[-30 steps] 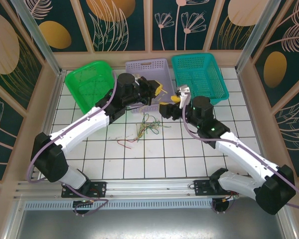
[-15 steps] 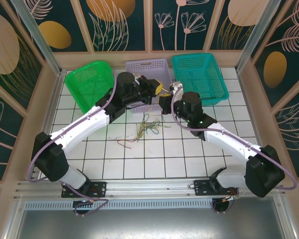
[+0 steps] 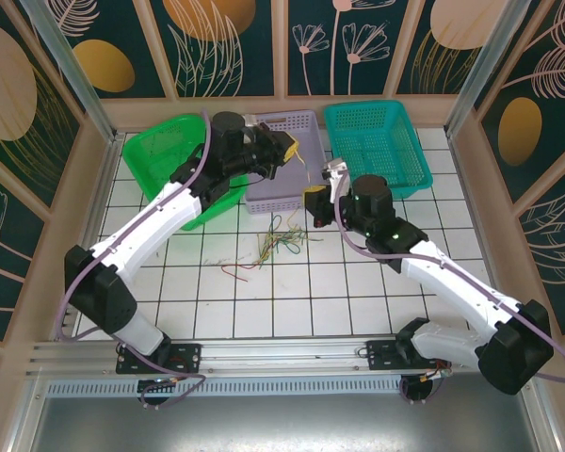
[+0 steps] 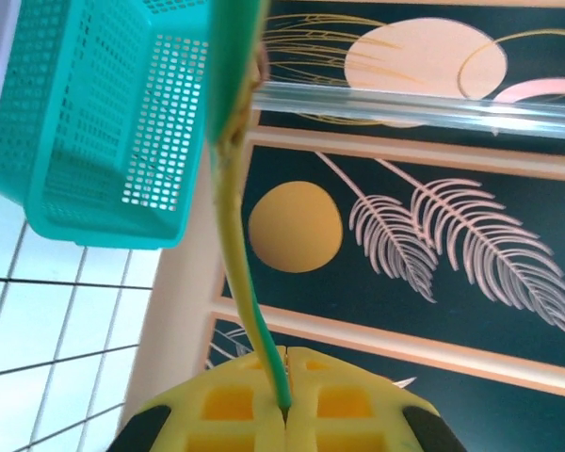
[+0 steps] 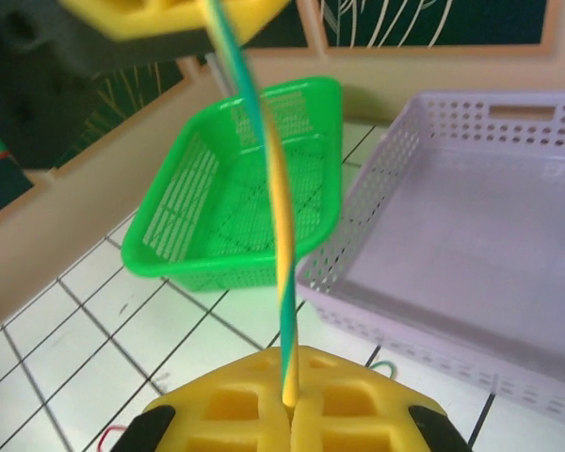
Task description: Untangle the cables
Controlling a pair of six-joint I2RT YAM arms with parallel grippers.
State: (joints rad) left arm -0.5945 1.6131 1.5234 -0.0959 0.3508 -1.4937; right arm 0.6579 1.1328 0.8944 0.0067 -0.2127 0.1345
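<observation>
A yellow-and-green striped cable [image 3: 303, 171] is stretched in the air between my two grippers, over the purple basket's front edge. My left gripper [image 3: 290, 147] is shut on its upper end, and the strand [image 4: 237, 254] runs up out of the closed yellow pads [image 4: 217, 405]. My right gripper [image 3: 314, 201] is shut on the lower end, where the cable [image 5: 281, 235] rises from its pads [image 5: 358, 414] toward the left gripper [image 5: 207, 11]. A bunch of thin green, yellow and dark cables [image 3: 281, 239] lies on the tiled table below. A red strand [image 3: 235, 271] lies a little to its left.
Three baskets stand along the back: green [image 3: 165, 151] at the left, purple [image 3: 292, 193] in the middle, teal [image 3: 372, 141] at the right. The left arm reaches over the green and purple baskets. A wooden frame and patterned walls close in the tiled table [image 3: 292, 301].
The right gripper shut on the striped cable. The left gripper then lifted back and up, and the cable now runs taut between them.
</observation>
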